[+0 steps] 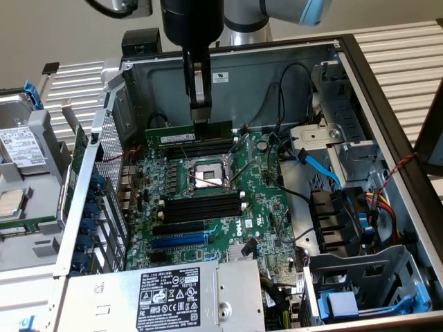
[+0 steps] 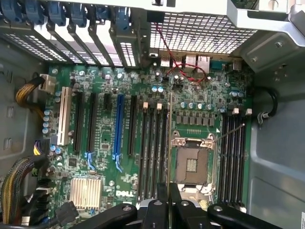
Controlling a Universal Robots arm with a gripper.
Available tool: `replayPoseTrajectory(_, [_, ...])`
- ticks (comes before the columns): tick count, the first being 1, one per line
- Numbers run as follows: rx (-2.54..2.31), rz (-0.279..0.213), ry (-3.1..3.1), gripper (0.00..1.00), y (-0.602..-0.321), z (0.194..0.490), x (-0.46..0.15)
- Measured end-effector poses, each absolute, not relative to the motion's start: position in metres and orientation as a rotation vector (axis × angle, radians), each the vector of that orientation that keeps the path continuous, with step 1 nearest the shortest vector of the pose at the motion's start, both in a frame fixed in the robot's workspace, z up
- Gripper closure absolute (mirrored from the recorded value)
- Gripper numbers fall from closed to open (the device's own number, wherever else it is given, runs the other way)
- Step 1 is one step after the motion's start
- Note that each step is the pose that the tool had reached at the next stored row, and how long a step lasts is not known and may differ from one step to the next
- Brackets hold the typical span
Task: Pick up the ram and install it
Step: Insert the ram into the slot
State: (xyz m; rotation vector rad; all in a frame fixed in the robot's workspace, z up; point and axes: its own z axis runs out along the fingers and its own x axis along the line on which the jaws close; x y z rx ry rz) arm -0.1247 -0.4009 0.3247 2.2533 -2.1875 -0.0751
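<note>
An open computer case (image 1: 387, 104) lies on a slatted surface (image 1: 408, 48) and takes up most of the exterior view. The green motherboard (image 1: 266, 207) is spread across its floor, and a grey power supply (image 1: 173, 297) sits at the lower middle. At the centre of the board is the bare processor socket (image 1: 208, 173), with black memory slots (image 1: 201, 207) just below it in the frame.

The ram (image 1: 173, 135) is in the upper middle of the exterior view. It stands on its long edge and runs level across the frame above the socket. The wrist view shows it edge-on as a thin line (image 2: 170, 138) over the board beside the socket. I cannot tell whether its lower edge has reached any slot.

The tool (image 1: 201, 119) is closed on the ram, pinching its flat faces at the upper long edge, a little toward the exterior view's right of the stick's middle.

The stick looks light, stiff and thin. I judge it to be fragile if twisted or pressed askew. The best hold is on the top edge near the middle, away from the contact edge and the chips.
</note>
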Motion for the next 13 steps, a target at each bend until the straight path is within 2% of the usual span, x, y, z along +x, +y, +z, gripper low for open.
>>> replayPoseTrajectory(13, [2.252, -0.062, -2.188, 0.87, -0.401, 0.305, -0.124])
